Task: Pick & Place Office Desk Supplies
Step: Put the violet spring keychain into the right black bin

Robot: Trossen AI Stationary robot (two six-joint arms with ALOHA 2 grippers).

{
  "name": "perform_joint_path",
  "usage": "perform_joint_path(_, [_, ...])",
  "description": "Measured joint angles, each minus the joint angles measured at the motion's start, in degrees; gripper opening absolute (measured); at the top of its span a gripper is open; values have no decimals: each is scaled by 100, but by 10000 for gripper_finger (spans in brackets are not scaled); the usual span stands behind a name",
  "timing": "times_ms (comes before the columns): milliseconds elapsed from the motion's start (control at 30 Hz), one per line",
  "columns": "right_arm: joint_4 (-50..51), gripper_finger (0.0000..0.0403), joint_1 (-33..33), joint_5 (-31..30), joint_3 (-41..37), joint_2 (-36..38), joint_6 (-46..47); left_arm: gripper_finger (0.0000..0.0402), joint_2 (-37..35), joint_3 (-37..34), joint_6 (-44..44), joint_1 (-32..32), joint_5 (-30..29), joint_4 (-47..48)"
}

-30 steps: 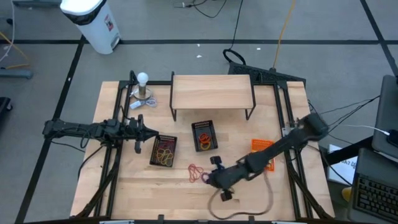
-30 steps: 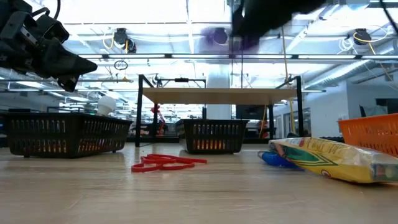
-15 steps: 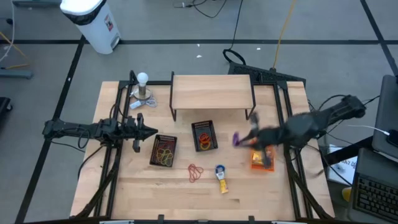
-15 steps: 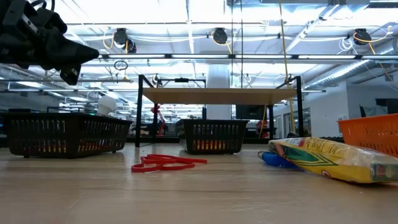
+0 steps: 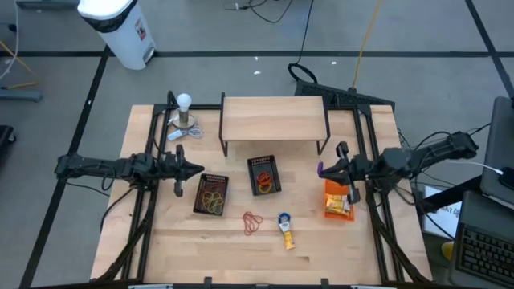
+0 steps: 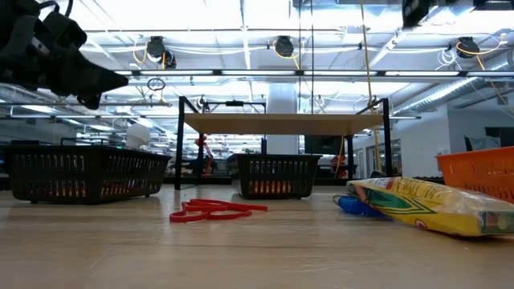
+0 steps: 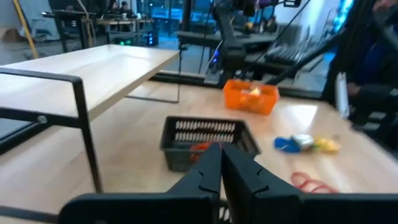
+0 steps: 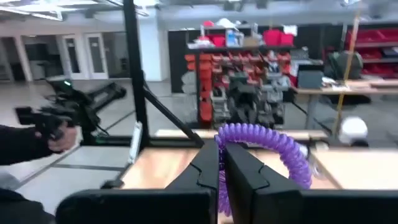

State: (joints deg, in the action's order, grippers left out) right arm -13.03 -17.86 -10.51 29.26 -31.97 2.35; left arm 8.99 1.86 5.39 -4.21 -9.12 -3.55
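Both claws pressed together: right claw [image 8: 221, 163] pinching purple coil [image 8: 264, 142]; left claw [image 7: 221, 163] empty.

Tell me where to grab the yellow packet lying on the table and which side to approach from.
Grip the yellow packet across its narrow middle, coming straight down from above. It lies flat and elongated, blue end toward the shelf, with bare table on both long sides.
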Motion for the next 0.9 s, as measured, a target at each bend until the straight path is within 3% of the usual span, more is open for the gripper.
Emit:
perform_joint_path(200, [-412, 0, 137, -170, -909, 630, 269, 3, -2, 8, -425, 0, -457, 40])
perform_joint_path(467, [-669, 0, 461, -110, -1595, 1361, 295, 2, 0, 8, -381, 2, -609, 43])
perform_joint_path(900, [-647, 0, 664, 27, -2169, 1499, 507, 15, 0, 10, -405, 2, -704, 35])
